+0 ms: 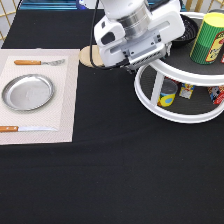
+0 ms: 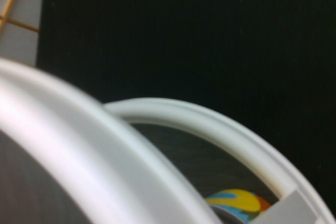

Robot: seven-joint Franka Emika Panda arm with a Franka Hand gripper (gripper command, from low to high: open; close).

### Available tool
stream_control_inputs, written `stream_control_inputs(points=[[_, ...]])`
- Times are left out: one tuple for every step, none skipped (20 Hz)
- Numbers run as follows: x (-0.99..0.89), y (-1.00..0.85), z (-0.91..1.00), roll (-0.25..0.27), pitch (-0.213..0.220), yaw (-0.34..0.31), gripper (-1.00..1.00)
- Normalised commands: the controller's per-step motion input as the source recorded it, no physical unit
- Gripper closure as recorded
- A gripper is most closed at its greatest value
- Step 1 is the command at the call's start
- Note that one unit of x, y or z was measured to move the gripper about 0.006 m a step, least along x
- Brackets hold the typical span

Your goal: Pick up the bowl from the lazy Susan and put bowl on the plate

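The lazy Susan (image 1: 176,118) is a white two-tier turntable at the exterior view's right. Its white rims (image 2: 90,165) fill the wrist view from close by. On the upper tier lies the black bowl (image 1: 188,31), half hidden behind the arm's white hand. My gripper (image 1: 145,56) hangs over the upper tier's edge on the exterior view's left, right beside the bowl. Whether it touches the bowl does not show. The silver plate (image 1: 27,92) rests bare on a pale placemat (image 1: 67,100) at the exterior view's left.
A green and yellow can (image 1: 211,39) stands on the upper tier beside the bowl. Small cans (image 1: 166,94) sit on the lower tier. A wooden disc (image 1: 88,56) lies left of the hand. A fork (image 1: 40,62) and a knife (image 1: 25,129) flank the plate.
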Motion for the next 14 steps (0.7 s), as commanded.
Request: stream_control_inputs(points=[[-0.59, 0.0, 0.91, -0.084, -0.002, 0.01, -1.0], [-0.65, 0.03, 0.89, -0.103, -0.016, 0.0, -1.0], [-0.71, 0.0, 0.86, -0.107, -0.015, 0.0, -1.0], [-0.78, 0.0, 0.78, -0.102, -0.019, 0.0, -1.0], [-0.93, 0.0, 0.62, -0.117, -0.045, -0.023, -1.0], [-0.94, 0.0, 0.57, -0.111, -0.044, -0.018, -1.0], [-0.93, 0.0, 0.45, -0.126, -0.046, -0.02, -1.0], [-0.93, 0.0, 0.28, -0.148, -0.056, -0.014, -1.0], [-0.94, 0.0, 0.14, -0.139, -0.061, -0.013, -1.0], [-0.93, 0.0, 0.04, -0.148, -0.078, -0.009, -1.0], [-0.91, 0.0, 0.0, -0.165, -0.103, 0.0, -1.0], [-0.91, 0.0, 0.0, -0.167, -0.112, 0.0, -1.0], [-0.9, 0.0, 0.0, -0.157, -0.099, -0.006, -1.0], [-0.84, 0.06, -0.08, -0.139, -0.092, -0.029, -1.0]])
